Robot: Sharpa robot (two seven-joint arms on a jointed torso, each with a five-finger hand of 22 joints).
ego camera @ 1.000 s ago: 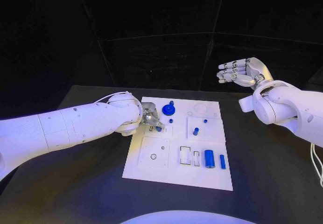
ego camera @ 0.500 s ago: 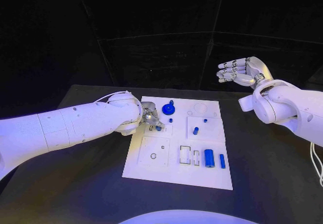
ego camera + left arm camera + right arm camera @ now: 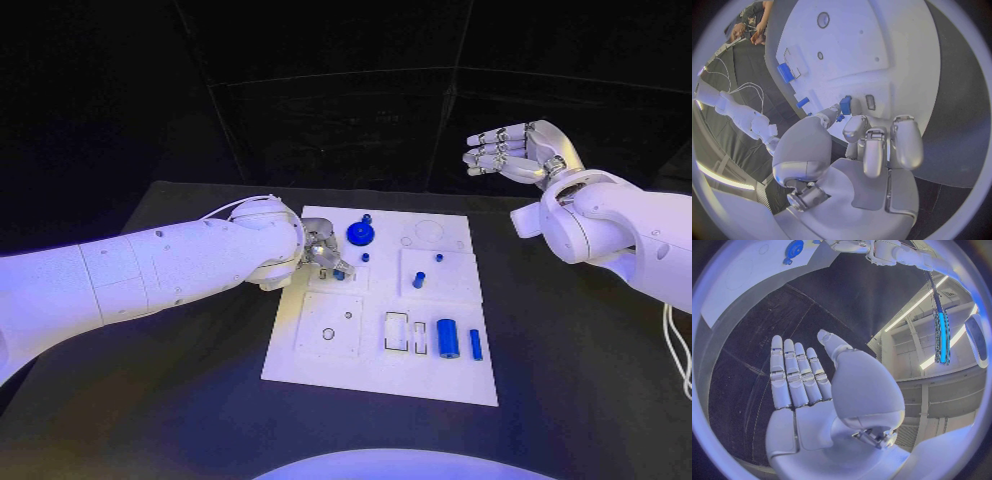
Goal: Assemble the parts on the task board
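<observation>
You will find no legible text, label, brand, number or sign on the task board (image 3: 378,365), on the parts, on the table (image 3: 577,380), or on either arm or hand.

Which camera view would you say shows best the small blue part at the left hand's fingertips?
The left wrist view: the small blue part stands out against the task board, touching the left hand at its fingertips. In the head view the hand covers most of it. The right wrist view doesn't settle it.
</observation>
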